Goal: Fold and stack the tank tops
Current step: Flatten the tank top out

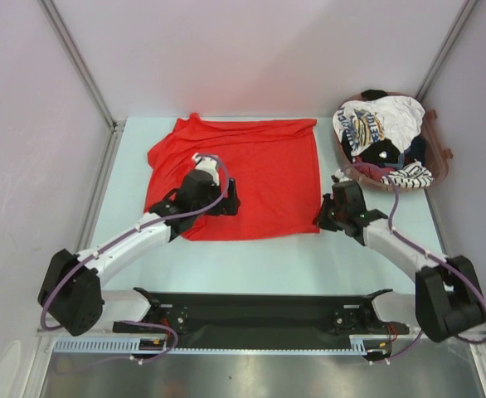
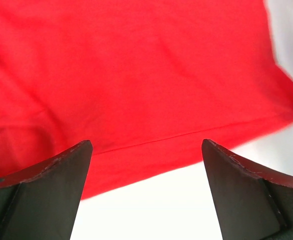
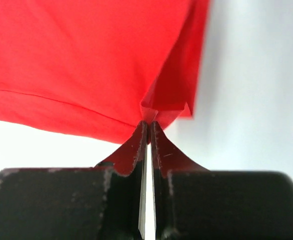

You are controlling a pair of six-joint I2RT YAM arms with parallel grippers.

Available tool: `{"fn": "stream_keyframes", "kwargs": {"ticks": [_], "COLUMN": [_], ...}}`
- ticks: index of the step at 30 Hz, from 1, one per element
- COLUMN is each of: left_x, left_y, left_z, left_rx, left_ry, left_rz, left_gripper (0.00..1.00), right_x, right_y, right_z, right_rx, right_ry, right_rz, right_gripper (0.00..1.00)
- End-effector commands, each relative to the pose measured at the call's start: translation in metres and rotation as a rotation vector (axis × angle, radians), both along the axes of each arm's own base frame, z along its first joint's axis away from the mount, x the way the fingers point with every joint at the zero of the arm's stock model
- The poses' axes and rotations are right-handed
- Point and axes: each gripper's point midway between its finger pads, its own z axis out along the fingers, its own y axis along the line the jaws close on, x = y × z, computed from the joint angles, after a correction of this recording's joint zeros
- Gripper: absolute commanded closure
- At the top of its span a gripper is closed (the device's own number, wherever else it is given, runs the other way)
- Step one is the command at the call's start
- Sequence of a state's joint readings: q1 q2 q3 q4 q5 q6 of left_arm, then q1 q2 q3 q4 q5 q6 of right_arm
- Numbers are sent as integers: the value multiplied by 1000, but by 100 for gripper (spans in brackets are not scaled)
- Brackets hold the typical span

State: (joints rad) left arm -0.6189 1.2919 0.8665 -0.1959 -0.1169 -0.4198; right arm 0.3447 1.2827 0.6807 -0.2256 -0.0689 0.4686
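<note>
One red tank top (image 1: 260,166) lay spread; the right gripper (image 3: 147,122) pinched its corner tight, the left gripper (image 2: 146,143) hung wide open above it

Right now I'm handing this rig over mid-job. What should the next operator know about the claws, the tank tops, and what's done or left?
Left claw: open, over the near hem of the red tank top, gripping nothing.
Right claw: shut on that top's near right corner.
Red tank top lies spread on the table. White printed top, striped top and dark top are heaped in the basket, far right.
Done: no finished fold, no stack.
Left: fold red, then the rest, and stack.
</note>
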Motion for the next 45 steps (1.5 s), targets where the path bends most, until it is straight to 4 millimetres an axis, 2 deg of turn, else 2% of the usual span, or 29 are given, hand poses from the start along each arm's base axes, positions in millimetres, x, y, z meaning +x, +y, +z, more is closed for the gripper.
{"fn": "stream_keyframes", "kwargs": {"ticks": [1,2,4,5,8,11,16,19,23,29,34,35,36,37,38,41,45], "left_x": [-1,-2,-5,-6,-8,-7,-4,-1,9,18,15,21,19,19,24,22,16], "left_y": [41,58,72,87,109,123,138,158,185,192,194,190,198,191,191,188,202], "left_z": [-9,-22,-29,-39,-46,-52,-57,-62,-69,-87,-111,-109,-115,-118,-115,-117,-107], "left_rx": [15,17,-3,2,4,-29,-34,-37,-135,-236,-252,-289,-313,-357,-400,-438,-408], "left_ry": [24,63,84,105,115,136,139,143,151,195,252,237,248,269,255,256,190], "left_rz": [171,230,268,314,391,458,534,603,703,753,789,790,821,801,809,827,883], "left_gripper": [3,3,3,3,2,2,2,2,5,10,16,18,19,20,21,20,19], "right_x": [-15,-23,-32,-36,-55,-70,-74,-73,-70,-65,-64,-64,-64,-64,-64,-65,-65], "right_y": [-23,-32,-35,-37,-32,-45,-69,-77,-84,-97,-96,-95,-95,-96,-96,-95,-95], "right_z": [-1,-8,-3,-4,-14,-29,-38,-37,-35,-33,-34,-33,-33,-32,-32,-32,-32], "right_rx": [-28,-45,-16,-7,61,43,19,33,41,54,80,82,83,83,82,83,82], "right_ry": [-5,4,-10,-8,25,72,91,89,78,77,83,79,76,71,72,74,73], "right_rz": [-139,-170,-204,-221,-231,-310,-437,-462,-485,-518,-503,-501,-500,-501,-500,-496,-495], "right_gripper": [100,100,100,100,100,100,100,100,100,100,100,100,100,100,100,100,100]}}
